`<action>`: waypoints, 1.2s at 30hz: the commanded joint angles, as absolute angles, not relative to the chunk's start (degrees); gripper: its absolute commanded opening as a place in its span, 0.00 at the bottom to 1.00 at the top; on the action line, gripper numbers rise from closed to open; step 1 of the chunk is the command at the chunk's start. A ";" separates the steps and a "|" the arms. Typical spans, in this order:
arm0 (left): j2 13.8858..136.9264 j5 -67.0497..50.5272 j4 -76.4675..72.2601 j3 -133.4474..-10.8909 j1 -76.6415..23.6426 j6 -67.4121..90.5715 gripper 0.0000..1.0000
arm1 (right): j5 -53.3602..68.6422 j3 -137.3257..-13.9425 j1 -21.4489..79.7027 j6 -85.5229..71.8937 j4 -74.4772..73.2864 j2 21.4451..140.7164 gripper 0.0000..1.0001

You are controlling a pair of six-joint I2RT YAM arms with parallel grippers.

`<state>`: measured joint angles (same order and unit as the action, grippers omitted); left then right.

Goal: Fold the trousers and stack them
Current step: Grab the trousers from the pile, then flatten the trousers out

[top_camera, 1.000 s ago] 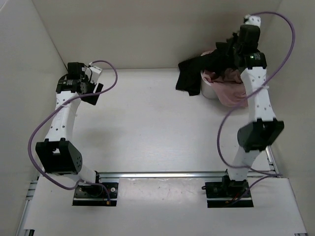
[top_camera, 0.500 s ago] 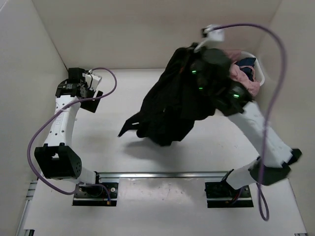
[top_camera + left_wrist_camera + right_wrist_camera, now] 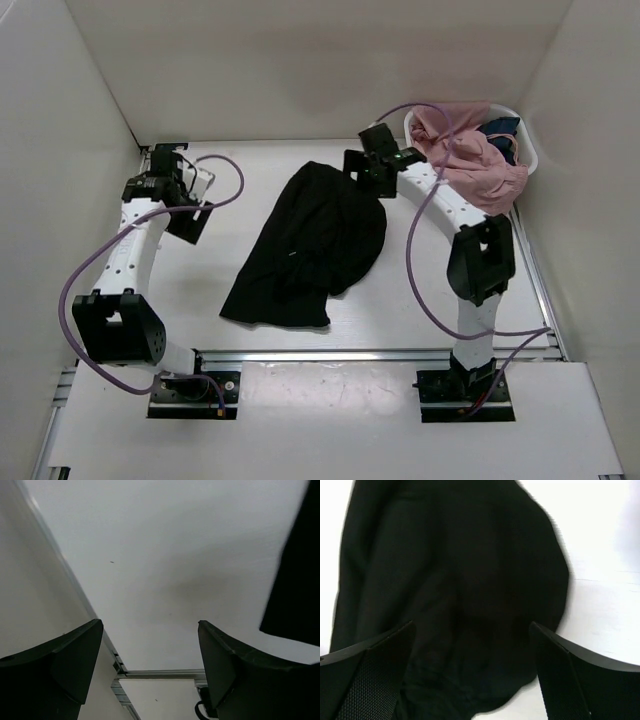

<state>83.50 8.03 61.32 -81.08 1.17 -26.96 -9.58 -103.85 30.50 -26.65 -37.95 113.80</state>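
The trousers (image 3: 310,245) lie crumpled mid-worktop (image 3: 200,290), their long axis slanting from far right, beneath the right gripper (image 3: 362,172), to near left. Half a second ago they hung clamped in that gripper; now it has released them. The left gripper (image 3: 188,212) is spread and empty.

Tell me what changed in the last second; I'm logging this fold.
The right arm swung the black soft fabric trousers left from the white basket onto the white table and released them, jaws now open. The left arm, jaws open, moved a little nearer and lower; the pink garment stayed in the basket.
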 commanded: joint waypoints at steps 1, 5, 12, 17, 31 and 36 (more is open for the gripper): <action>81.91 5.19 64.86 -74.37 0.00 -26.89 0.87 | -2.81 -99.78 31.28 -24.09 -34.82 103.12 0.98; 81.30 -0.07 64.25 -65.06 -0.53 -26.89 0.84 | 0.95 -89.05 40.48 -18.82 -31.13 95.20 0.98; 85.86 -10.62 59.94 -57.22 -1.58 -23.99 0.83 | 5.53 -85.78 51.32 -15.12 -32.87 101.67 0.98; 88.94 -20.02 57.83 -57.74 -2.20 -23.81 0.85 | 7.55 -83.06 53.17 -18.44 -27.17 106.43 0.99; 105.81 -13.20 51.85 -59.76 -11.69 -22.06 0.14 | -0.34 -72.97 49.14 -28.12 -23.02 103.11 0.00; 98.89 2.67 51.86 -62.75 -6.26 -23.45 0.14 | -8.60 -66.02 45.02 -28.82 -31.62 88.18 0.00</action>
<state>102.80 -10.92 57.60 -60.75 -10.72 -21.43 -2.22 -67.70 47.42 -27.42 -27.07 96.60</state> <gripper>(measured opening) 0.145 0.037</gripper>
